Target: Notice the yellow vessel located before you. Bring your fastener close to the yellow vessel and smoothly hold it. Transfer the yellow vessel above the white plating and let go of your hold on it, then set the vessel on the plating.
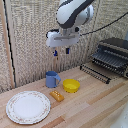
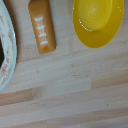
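White plate [image 1: 28, 106], patterned rim: nearest, on wooden tabletop [image 1: 90, 107], toward exterior view's left. Orange oblong block [image 1: 57, 96]: just beyond plate. Yellow bowl [image 1: 71, 85]: on tabletop beside block, apart from plate, empty. Blue mug [image 1: 51, 79]: behind block. Tool [image 1: 61, 51]: high above mug and bowl, fingers spread, holding nothing. Dark metal rack appliance [image 1: 111, 57]: far right.
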Tool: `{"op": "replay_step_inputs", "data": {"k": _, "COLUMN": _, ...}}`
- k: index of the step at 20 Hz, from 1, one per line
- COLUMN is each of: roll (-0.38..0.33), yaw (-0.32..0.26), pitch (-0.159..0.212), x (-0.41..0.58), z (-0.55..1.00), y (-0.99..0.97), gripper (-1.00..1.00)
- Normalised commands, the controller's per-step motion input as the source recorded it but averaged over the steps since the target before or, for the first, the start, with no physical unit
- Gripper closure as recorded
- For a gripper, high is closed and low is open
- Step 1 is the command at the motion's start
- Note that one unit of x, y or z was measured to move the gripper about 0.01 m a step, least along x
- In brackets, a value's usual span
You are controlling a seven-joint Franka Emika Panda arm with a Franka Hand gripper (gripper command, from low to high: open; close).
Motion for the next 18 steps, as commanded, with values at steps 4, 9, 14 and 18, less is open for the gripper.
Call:
{"op": "replay_step_inputs", "data": {"k": 4, "roll": 0.061, "yaw": -0.166, "pitch": 0.057, "x": -0.157, "z": -0.15, "y": -0.66, "gripper": -1.00}}
{"op": "replay_step_inputs", "data": {"k": 9, "roll": 0.059, "yaw": -0.180, "pitch": 0.053, "x": -0.138, "z": -0.16, "y": -0.62, "gripper": -1.00}}
{"op": "replay_step_inputs", "data": {"k": 14, "roll": 0.036, "yaw": -0.124, "pitch": 0.023, "x": -0.137, "z": -0.25, "y": -0.49, "gripper": -1.00}}
{"op": "replay_step_inputs", "data": {"k": 18, "roll": 0.020, "yaw": -0.081, "pitch": 0.016, "x": -0.127, "z": -0.35, "y": -0.39, "gripper": -1.00}}
